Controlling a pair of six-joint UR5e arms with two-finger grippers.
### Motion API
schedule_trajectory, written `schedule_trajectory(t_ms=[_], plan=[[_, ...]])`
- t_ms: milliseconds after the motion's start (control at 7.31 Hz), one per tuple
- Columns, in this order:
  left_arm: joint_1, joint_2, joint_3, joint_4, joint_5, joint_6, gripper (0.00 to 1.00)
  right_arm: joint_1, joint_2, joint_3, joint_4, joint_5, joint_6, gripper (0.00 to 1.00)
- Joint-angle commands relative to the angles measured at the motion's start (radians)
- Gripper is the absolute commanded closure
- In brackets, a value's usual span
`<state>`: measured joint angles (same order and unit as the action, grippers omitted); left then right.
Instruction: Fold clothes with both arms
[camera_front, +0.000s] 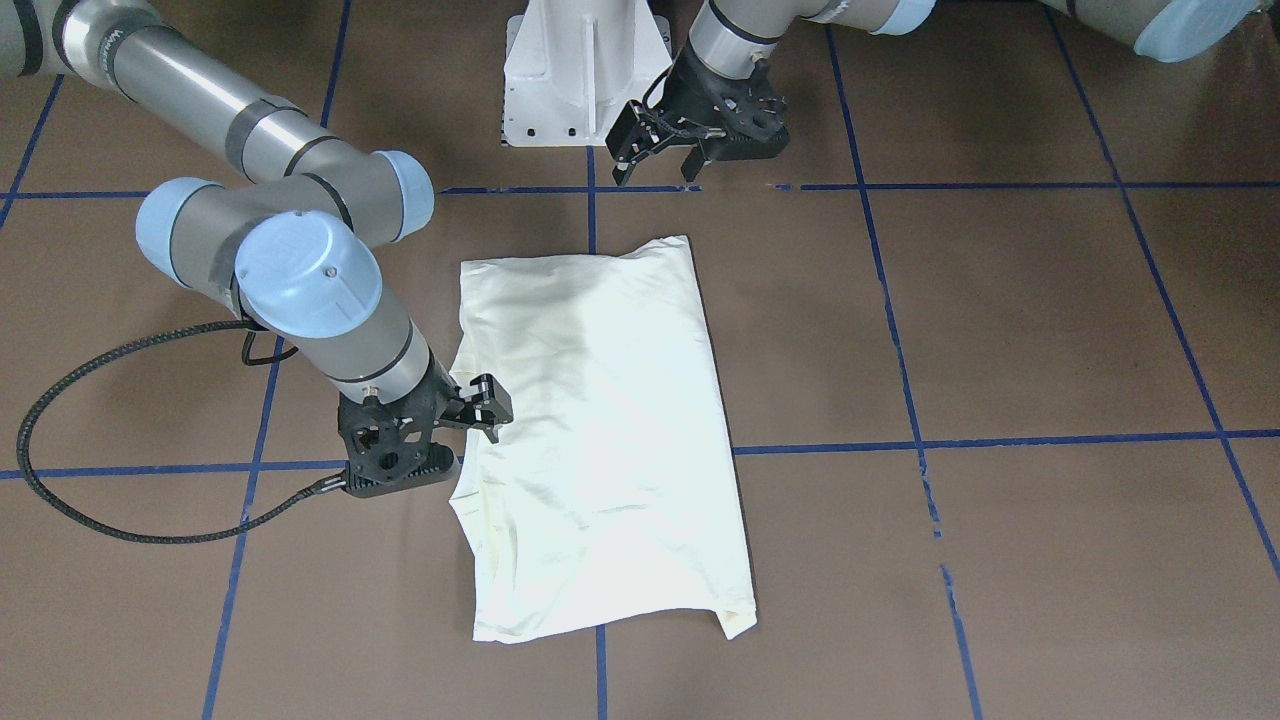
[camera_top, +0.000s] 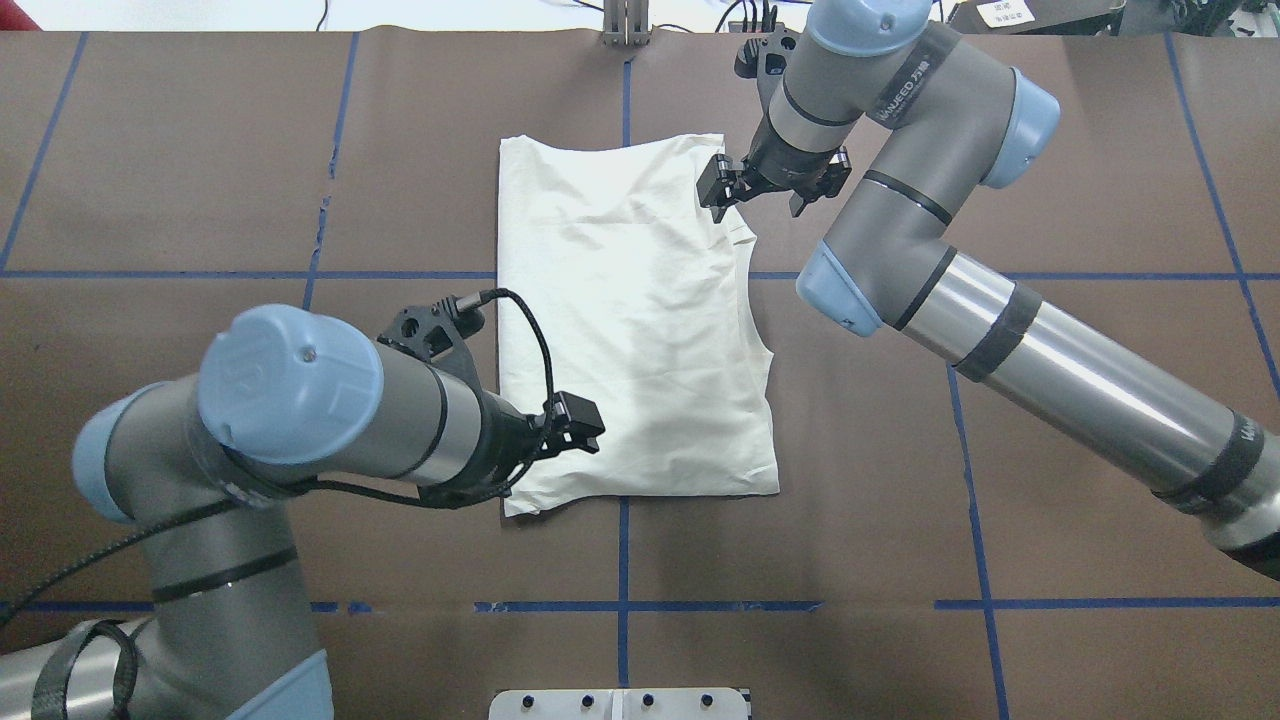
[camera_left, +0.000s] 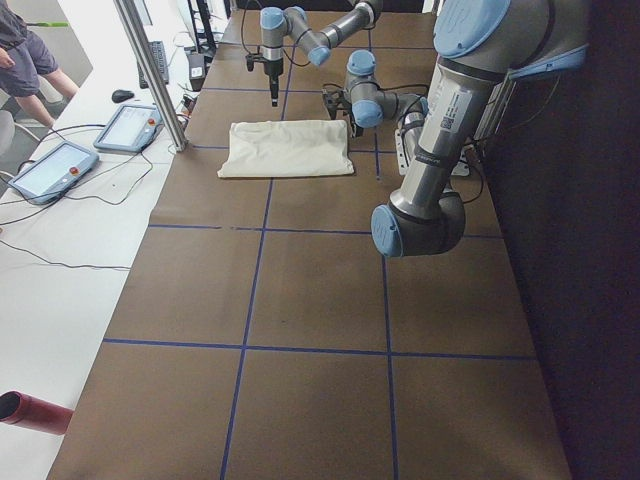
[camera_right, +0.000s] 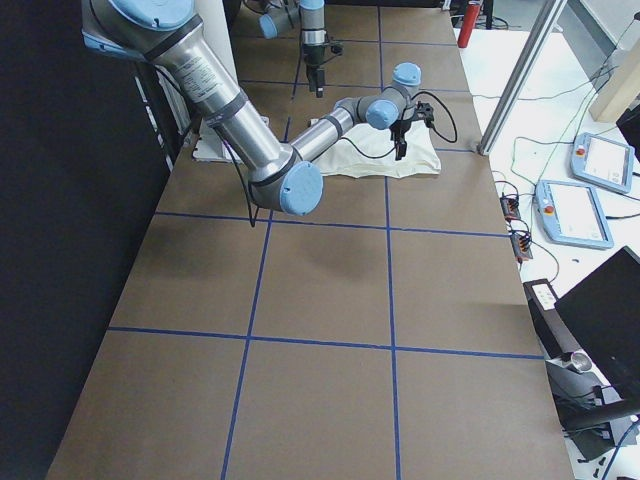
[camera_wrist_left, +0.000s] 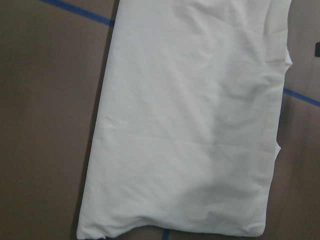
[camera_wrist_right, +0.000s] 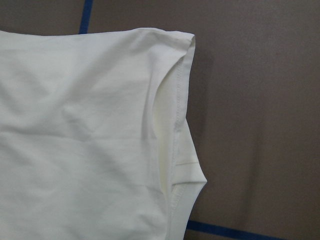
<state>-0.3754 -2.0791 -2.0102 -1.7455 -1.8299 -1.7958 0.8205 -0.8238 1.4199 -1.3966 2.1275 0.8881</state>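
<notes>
- Right black two-finger gripper (camera_front: 487, 400) of mine: over cream folded shirt (camera_front: 600, 430) edge; spread wide.
- My left black gripper (camera_front: 655, 172): spread wide, empty, clear of shirt.

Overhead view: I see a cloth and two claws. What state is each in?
Shirt: folded into a rectangle, flat on the table, plain cream side up.
Left gripper: open, empty, raised near the shirt's robot-side end.
Right gripper: at the shirt's side edge; open.
</notes>
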Motion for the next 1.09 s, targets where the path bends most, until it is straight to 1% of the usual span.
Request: schedule_trajectory(t_ms=[0, 137, 274, 547, 821, 957], plan=[[0.073, -0.009, 0.078, -0.009, 0.073, -0.103, 0.04, -0.003, -0.073, 0.112, 0.001, 0.043, 0.078, 0.0], [0.072, -0.009, 0.112, -0.009, 0.102, -0.102, 0.07, -0.004, -0.074, 0.12, 0.001, 0.051, 0.115, 0.0], [0.07, -0.009, 0.135, -0.008, 0.124, -0.096, 0.08, -0.012, -0.072, 0.125, 0.002, 0.049, 0.141, 0.0], [0.072, -0.007, 0.203, -0.008, 0.124, -0.1, 0.09, -0.014, -0.072, 0.128, 0.002, 0.049, 0.146, 0.0], [0.073, -0.01, 0.24, -0.008, 0.124, -0.099, 0.11, -0.015, -0.072, 0.128, 0.002, 0.048, 0.146, 0.0], [0.07, -0.009, 0.241, -0.008, 0.127, -0.096, 0.12, -0.017, -0.072, 0.126, 0.002, 0.046, 0.146, 0.0]])
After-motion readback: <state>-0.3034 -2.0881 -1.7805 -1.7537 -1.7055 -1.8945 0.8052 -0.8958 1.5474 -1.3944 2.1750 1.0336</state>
